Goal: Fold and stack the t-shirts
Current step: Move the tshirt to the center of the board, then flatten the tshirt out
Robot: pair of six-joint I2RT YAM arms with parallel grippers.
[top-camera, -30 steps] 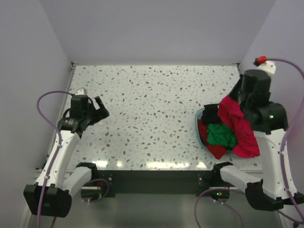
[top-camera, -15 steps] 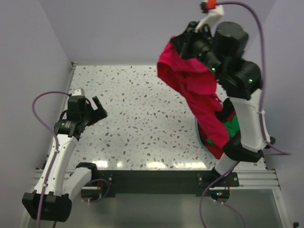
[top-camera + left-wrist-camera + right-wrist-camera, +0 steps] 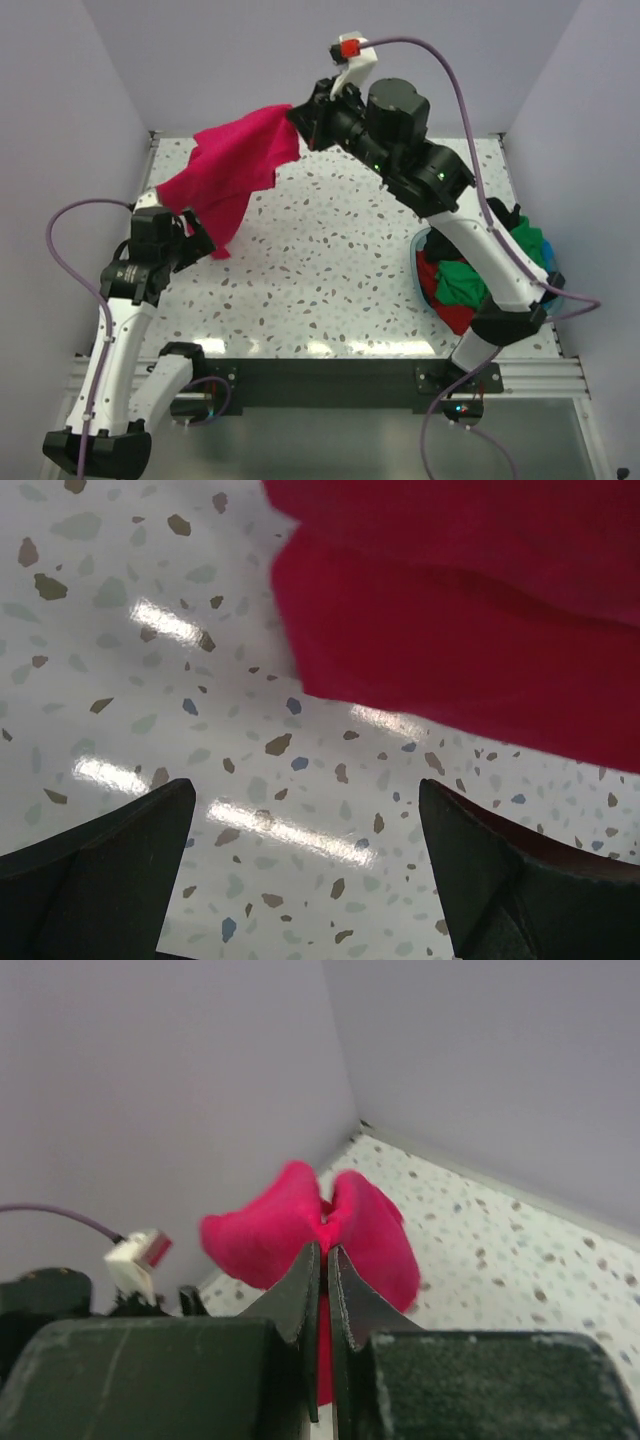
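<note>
Pinching a bunched fold of the crimson t-shirt (image 3: 235, 165), the right gripper (image 3: 300, 125) has its fingers pressed together on the cloth and holds it in the air over the far left of the speckled table (image 3: 330, 230). The shirt's lower edge drapes down just in front of the left gripper (image 3: 305, 870), whose fingers stand apart over bare tabletop, holding nothing. A green t-shirt (image 3: 465, 282) and a red t-shirt (image 3: 452, 312) lie heaped in the light blue basket (image 3: 416, 262) at the near right.
</note>
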